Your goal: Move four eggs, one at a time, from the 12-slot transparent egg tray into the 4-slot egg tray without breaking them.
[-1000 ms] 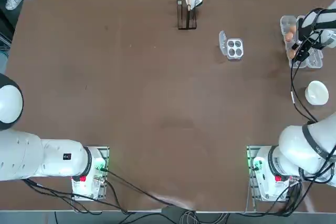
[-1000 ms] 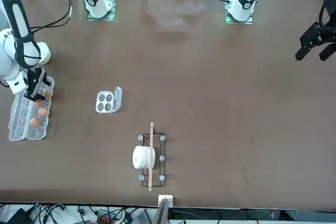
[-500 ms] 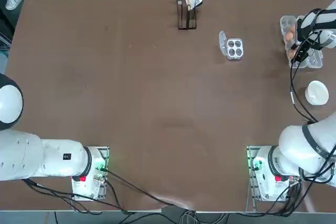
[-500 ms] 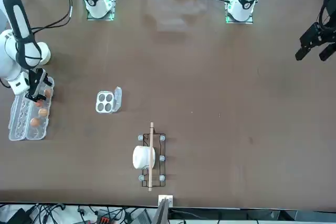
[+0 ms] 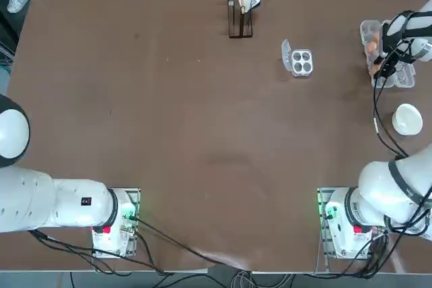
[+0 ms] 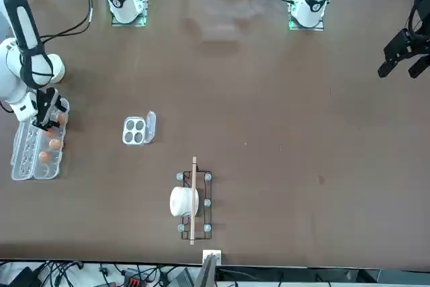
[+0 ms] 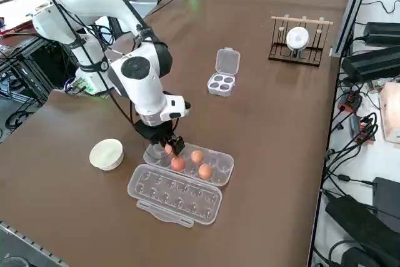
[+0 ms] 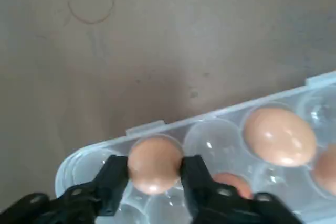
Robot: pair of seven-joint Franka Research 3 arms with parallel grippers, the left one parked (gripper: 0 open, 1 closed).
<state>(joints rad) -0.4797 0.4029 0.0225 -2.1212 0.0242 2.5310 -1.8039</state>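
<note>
Right in close, the right gripper (image 8: pixel 154 174) has its two fingers (image 8: pixel 113 179) pressed against either side of an egg (image 8: pixel 155 163), jaws closed on the shell while the egg sits in an end cup of the big clear carton (image 8: pixel 231 129). So this looks like the pick of egg number one: gripped, not yet lifted.

From the side, the gripper (image 7: pixel 170 147) points straight down at the carton's (image 7: pixel 215 176) near end, with the carton's open lid (image 7: pixel 175 195) lying flat alongside. Three more eggs (image 7: pixel 197 156) wait in cups just beside the held one. A white bowl (image 7: pixel 106 154) stands on the table near the carton, apart from it.

Further out across the table, the small four-cup tray (image 7: pixel 222 82) sits with its lid flap up, and from overhead all four cups of that tray (image 5: pixel 302 63) look empty. Beyond that, a wire rack (image 7: pixel 297 40) holding a white cup, well clear of the route.

Next up, I'd say a straight, slow lift to clear the cup walls, then a carry over to the little tray and a gentle lowering into one cup. Too firm a squeeze is the risk to the shell.
</note>
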